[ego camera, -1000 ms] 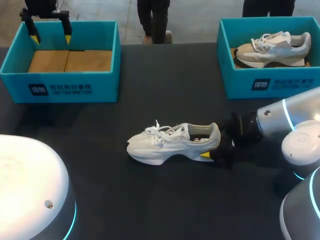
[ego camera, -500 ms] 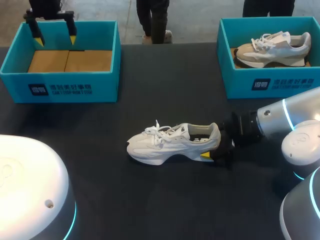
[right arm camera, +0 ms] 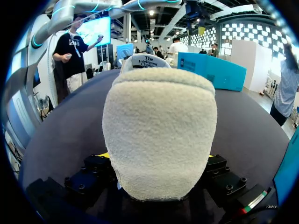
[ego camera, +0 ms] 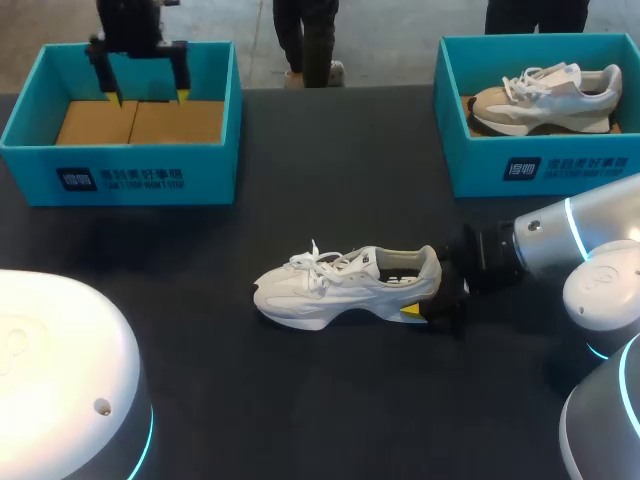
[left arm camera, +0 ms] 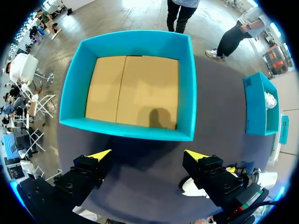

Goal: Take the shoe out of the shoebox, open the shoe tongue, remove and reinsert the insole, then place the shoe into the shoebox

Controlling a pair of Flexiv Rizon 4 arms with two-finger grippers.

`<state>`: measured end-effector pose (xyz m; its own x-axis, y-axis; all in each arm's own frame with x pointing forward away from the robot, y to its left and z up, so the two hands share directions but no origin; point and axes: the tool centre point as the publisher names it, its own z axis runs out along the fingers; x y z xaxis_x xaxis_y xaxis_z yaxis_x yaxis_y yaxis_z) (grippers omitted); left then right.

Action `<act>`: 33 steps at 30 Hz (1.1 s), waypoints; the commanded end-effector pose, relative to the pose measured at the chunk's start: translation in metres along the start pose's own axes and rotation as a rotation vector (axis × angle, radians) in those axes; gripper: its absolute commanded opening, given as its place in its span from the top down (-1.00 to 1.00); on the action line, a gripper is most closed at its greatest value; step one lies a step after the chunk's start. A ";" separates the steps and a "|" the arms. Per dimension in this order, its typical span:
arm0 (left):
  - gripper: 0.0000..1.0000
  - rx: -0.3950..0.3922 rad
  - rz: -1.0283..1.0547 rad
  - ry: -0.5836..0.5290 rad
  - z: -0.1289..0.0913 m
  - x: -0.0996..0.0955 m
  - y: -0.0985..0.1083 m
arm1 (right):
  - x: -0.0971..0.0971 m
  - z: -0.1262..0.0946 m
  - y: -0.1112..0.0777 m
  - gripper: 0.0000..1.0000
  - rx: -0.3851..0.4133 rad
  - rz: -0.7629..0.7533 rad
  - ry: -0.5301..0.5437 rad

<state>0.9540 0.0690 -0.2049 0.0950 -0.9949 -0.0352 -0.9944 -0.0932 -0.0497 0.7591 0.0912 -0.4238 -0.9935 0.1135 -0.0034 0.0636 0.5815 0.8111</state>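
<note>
Left gripper [ego camera: 147,97] slides right over the teal shoebox [ego camera: 120,178] at ten o'clock, fingers apart, right gripper [ego camera: 425,300] unmoved, clamped on the white sneaker [ego camera: 340,285] heel.

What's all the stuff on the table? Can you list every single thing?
white lace-up sneaker: one, white, standing mid-table, outside both boxes
left teal cardboard shoebox: one, teal with brown floor, far left, nothing inside
right teal cardboard shoebox: one, teal, far right, holds a shoe
beige-and-white sneaker: one, inside the right box
black table: one, under everything
left gripper: one, black with yellow tips, open, above the left box
right gripper: one, black with yellow tips, shut on the white sneaker's heel
</note>
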 end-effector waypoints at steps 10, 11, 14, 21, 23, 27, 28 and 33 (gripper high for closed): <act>-1.00 0.059 0.006 0.008 -0.015 0.043 0.038 | 0.000 0.004 0.001 1.00 0.007 0.001 -0.003; -1.00 0.073 0.010 0.005 -0.017 0.046 0.041 | 0.000 0.004 0.001 1.00 0.007 0.001 -0.003; -1.00 0.077 0.024 0.001 -0.019 0.060 0.050 | 0.000 0.004 0.001 1.00 0.007 0.001 -0.003; -1.00 0.090 0.040 -0.049 -0.013 0.095 0.067 | 0.000 0.004 0.001 1.00 0.007 0.001 -0.003; -1.00 0.095 0.037 -0.075 -0.011 0.106 0.073 | 0.000 0.004 0.001 1.00 0.007 0.001 -0.003; -1.00 0.097 0.051 -0.078 -0.007 0.126 0.087 | 0.000 0.004 0.001 1.00 0.007 0.001 -0.003; -1.00 0.094 0.064 -0.069 -0.006 0.131 0.090 | 0.000 0.004 0.001 1.00 0.007 0.001 -0.003; -1.00 0.087 0.111 -0.060 -0.004 0.150 0.105 | 0.000 0.004 0.001 1.00 0.007 0.001 -0.003</act>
<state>0.8656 -0.0822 -0.2097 -0.0133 -0.9958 -0.0903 -0.9916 0.0248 -0.1266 0.7592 0.0914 -0.4239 -0.9935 0.1135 -0.0034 0.0637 0.5815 0.8110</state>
